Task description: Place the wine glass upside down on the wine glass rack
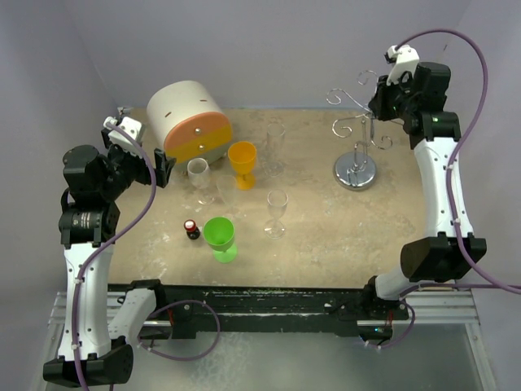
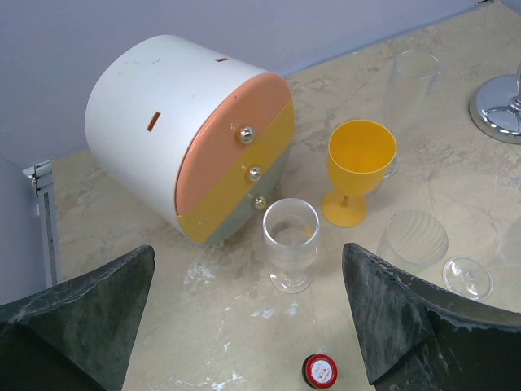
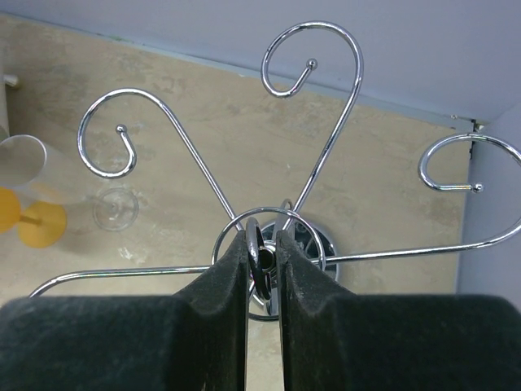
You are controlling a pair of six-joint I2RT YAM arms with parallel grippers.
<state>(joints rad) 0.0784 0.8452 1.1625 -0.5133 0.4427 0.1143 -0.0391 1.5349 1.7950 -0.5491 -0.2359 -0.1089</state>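
The wine glass rack [image 1: 356,171] stood on its chrome base at the far right of the worktop [image 1: 342,236], with the right hand [image 3: 262,244] clamped on the hub atop its pole, where the curled arms meet. A clear wine glass [image 1: 277,213] stood upright mid-worktop, well apart from the rack, near an orange goblet [image 1: 242,163] and a green goblet [image 1: 220,238]. The left hand [image 2: 248,257] hung wide open beside a white drum-shaped drawer box [image 2: 163,114].

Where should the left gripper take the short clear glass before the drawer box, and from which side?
Best grip the short clear glass around its bowl, coming level from the near side with the open left gripper: it stands upright, stem very short.
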